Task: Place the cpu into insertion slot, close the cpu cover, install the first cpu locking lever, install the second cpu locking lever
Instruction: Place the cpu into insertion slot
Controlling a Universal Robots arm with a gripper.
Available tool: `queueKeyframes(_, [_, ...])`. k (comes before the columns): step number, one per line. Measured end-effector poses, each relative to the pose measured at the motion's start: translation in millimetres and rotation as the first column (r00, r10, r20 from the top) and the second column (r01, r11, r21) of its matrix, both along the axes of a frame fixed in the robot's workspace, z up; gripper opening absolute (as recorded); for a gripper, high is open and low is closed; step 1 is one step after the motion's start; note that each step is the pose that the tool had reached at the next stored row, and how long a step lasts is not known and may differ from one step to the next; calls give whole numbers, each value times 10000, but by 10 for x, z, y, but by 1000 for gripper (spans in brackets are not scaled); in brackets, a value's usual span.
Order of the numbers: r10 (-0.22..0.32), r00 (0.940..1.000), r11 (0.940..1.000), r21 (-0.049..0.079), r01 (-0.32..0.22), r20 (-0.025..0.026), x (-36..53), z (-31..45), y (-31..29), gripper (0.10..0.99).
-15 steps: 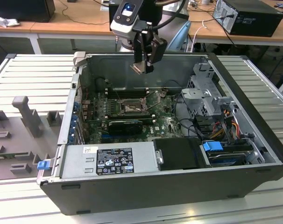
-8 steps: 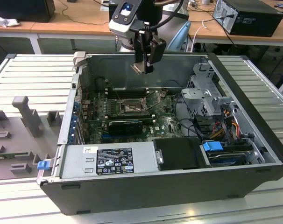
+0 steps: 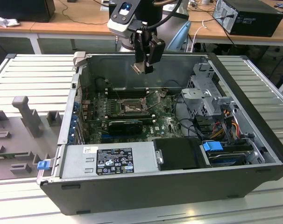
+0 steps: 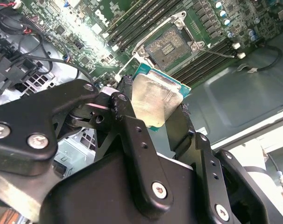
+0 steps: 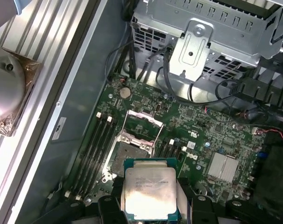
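My gripper (image 3: pixel 143 68) hangs above the open computer case, over its board, shut on the cpu (image 3: pixel 137 68). In both wrist views the cpu (image 4: pixel 155 98) (image 5: pixel 148 189) is a flat silver-beige square with a green edge, clamped between the two black fingers (image 4: pixel 125 93). The insertion slot (image 3: pixel 130 107) (image 5: pixel 125 158) (image 4: pixel 171 46) lies below on the green board, dark, bare and apart from the chip. The cpu cover (image 5: pixel 142 125) is swung open beside the slot, a thin silver frame with a cut-out centre.
Long black memory slots (image 5: pixel 97 144) flank the socket. A black card (image 3: pixel 126 125) lies across the board in front of it. A metal drive cage (image 3: pixel 203 95) with cables fills the exterior view's right, and a power supply (image 3: pixel 109 161) sits at the front. Grey fixtures (image 3: pixel 27 114) stand on the slatted table.
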State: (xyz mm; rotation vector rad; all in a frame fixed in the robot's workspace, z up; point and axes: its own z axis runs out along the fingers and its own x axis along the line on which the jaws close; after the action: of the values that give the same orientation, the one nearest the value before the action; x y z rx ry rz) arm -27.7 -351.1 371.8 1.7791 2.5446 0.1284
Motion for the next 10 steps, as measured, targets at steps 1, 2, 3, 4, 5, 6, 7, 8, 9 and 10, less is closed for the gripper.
queueKeyframes(1, [-45, 10000, 10000, -1, 45, 0, 0, 0, 0, 529])
queueKeyframes(2, [-87, 10000, 10000, -1, 87, 0, 0, 0, 0, 529])
queueKeyframes(3, [-131, 9999, 9999, 0, 131, 0, 0, 0, 0, 529])
queueKeyframes(4, [-174, 9998, 9998, 0, 174, 0, 0, 0, 0, 529])
queueKeyframes(5, [-217, 9998, 9998, -1, 217, 0, 0, 0, 0, 529])
queueKeyframes(6, [-280, 9996, 9996, 0, 280, 0, 0, 0, 0, 529])
queueKeyframes(7, [-328, 9995, 9995, -1, 328, 0, 0, 0, 0, 529])
queueKeyframes(8, [-376, 9993, 9993, 0, 376, 0, 0, 0, 0, 529])
queueKeyframes(9, [-458, 9989, 9989, -1, 458, 0, 0, 0, 0, 529])
queueKeyframes(10, [-536, 9986, 9986, 0, 536, 0, 0, 0, 0, 529])
